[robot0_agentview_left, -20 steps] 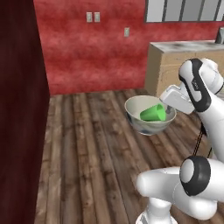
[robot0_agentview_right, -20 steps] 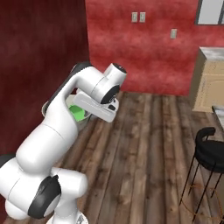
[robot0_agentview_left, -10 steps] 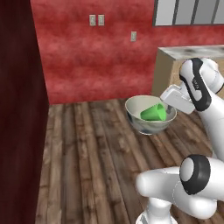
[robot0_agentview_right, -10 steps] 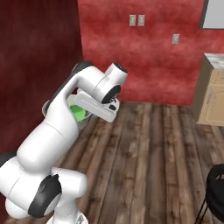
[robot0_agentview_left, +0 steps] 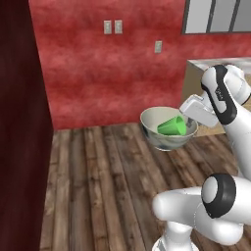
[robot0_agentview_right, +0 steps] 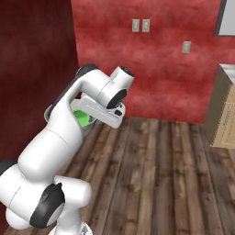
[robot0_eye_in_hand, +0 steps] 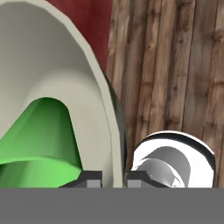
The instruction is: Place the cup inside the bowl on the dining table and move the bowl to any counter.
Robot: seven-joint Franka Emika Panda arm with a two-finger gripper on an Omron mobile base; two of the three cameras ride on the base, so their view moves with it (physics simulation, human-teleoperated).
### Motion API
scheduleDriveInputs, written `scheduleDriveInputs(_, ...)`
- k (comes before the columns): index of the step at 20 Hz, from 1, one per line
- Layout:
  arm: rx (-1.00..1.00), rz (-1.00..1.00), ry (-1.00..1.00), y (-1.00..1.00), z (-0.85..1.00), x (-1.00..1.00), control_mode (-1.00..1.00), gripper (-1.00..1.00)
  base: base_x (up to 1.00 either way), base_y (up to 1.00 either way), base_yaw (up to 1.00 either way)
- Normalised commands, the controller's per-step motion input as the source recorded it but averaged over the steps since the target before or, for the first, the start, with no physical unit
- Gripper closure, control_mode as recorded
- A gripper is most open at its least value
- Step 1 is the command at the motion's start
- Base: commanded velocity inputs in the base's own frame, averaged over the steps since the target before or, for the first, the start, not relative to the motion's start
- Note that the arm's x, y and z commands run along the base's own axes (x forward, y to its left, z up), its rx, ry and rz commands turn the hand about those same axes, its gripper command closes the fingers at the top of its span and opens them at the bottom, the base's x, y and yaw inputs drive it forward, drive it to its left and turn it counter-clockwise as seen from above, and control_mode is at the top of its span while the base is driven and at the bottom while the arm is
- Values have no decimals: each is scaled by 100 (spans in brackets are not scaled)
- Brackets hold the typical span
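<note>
With my hand [robot0_eye_in_hand: 113, 178] clenched on the rim of the bowl [robot0_agentview_left: 162, 133], I hold it in the air above the wooden floor [robot0_agentview_left: 108, 171]; the cup [robot0_agentview_left: 172, 127] lies on its side inside.

Arm [robot0_agentview_left: 230, 122]: glossy white rounded link shells, dark grey to black round caps at the joints. Base segment bulbous, white, with a black disc joint. Hand block white, flat and boxy. Finger tips [robot0_eye_in_hand: 89, 179] small, dark, square-edged. No cables visible.
</note>
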Motion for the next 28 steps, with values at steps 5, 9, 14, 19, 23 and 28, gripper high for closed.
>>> scheduleDriveInputs(5, 0, 0, 0, 0, 0, 0, 100, 100, 100, 0, 0)
scheduleDriveInputs(9, 0, 0, 0, 0, 0, 0, 100, 100, 100, 0, 0)
scheduleDriveInputs(14, 0, 0, 0, 0, 0, 0, 100, 100, 100, 0, 1)
scheduleDriveInputs(19, 0, 0, 0, 0, 0, 0, 100, 100, 100, 0, 5)
scheduleDriveInputs(23, 0, 0, 0, 0, 0, 0, 100, 100, 100, 0, 7)
scheduleDriveInputs(28, 0, 0, 0, 0, 0, 0, 100, 100, 100, -7, 7)
